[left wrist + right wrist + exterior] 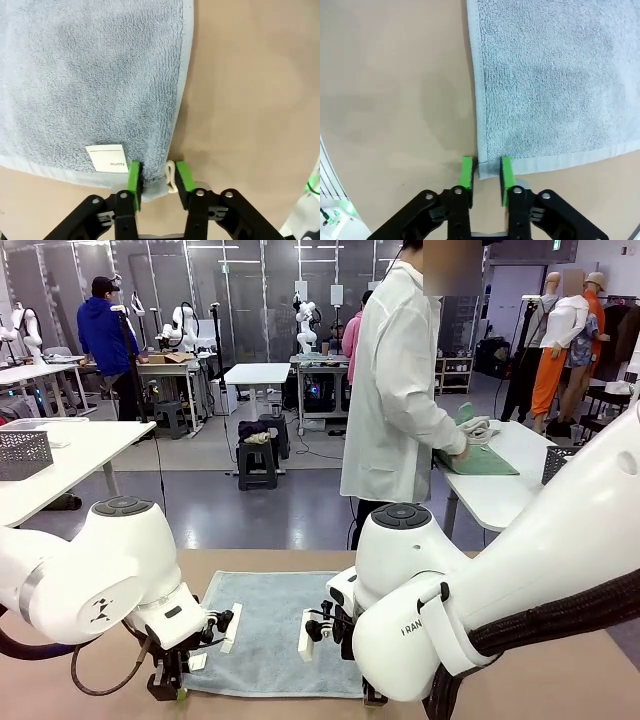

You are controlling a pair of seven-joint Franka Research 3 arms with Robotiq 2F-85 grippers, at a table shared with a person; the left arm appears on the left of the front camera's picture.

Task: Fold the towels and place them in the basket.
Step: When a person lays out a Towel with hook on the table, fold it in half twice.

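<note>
A pale blue-grey towel (270,620) lies flat on the tan table (560,670) between my two arms. In the left wrist view my left gripper (157,177) is closing on a near corner of the towel (100,75), the green pads on either side of the hem beside a white name label (107,157). From the front, that gripper (172,688) sits at the towel's near left corner. My right gripper (486,172) is closing on the other near corner of the towel (545,75), its pads on either side of the hem. A grey mesh basket (22,453) stands on a white table at far left.
A person in a white coat (400,390) stands beyond the table, hands on green cloths (475,460) on a white side table. Another grey mesh crate (553,462) peeks out behind my right arm. Bare tabletop lies on both sides of the towel.
</note>
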